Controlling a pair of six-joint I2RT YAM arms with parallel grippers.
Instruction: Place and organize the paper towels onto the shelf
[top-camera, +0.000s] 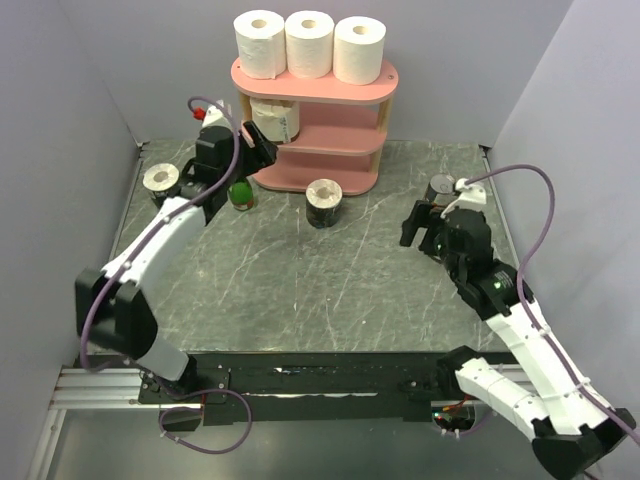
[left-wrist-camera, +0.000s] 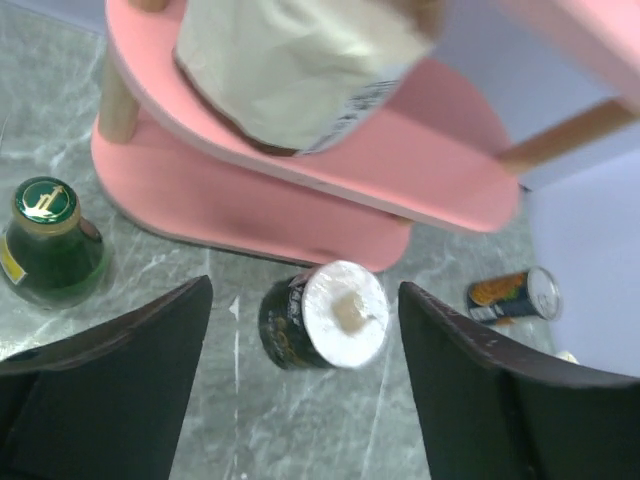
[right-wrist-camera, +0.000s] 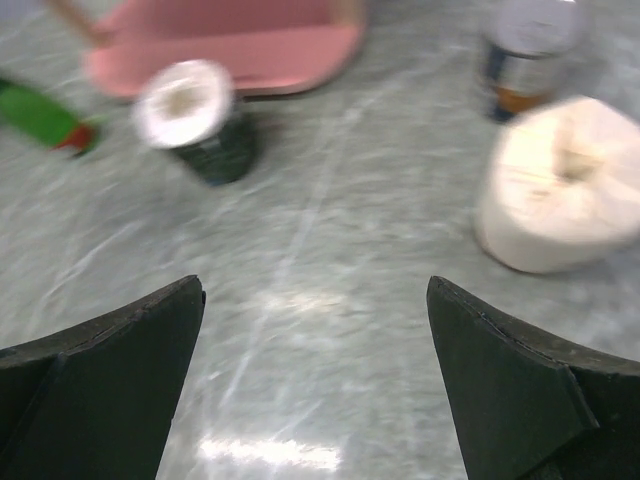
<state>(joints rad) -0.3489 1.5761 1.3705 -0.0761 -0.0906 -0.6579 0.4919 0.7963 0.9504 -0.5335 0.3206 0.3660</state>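
Observation:
The pink shelf (top-camera: 330, 178) stands at the back of the table. Three white paper towels (top-camera: 309, 43) sit in a row on its top board. A cream roll (left-wrist-camera: 290, 70) stands on the middle tier, just ahead of my left gripper (top-camera: 262, 150), which is open and apart from it. On the table below, a dark-banded roll (left-wrist-camera: 325, 315) shows between the left fingers (left-wrist-camera: 150, 340). My right gripper (right-wrist-camera: 315, 285) is open and empty over the table, with another cream roll (right-wrist-camera: 560, 185) ahead to its right. A second dark-banded roll (top-camera: 160, 180) stands far left.
A green glass bottle (top-camera: 240, 195) stands left of the shelf's foot, close under my left arm. A small metal can (top-camera: 440, 188) sits near the right gripper. Grey walls close in the left, back and right sides.

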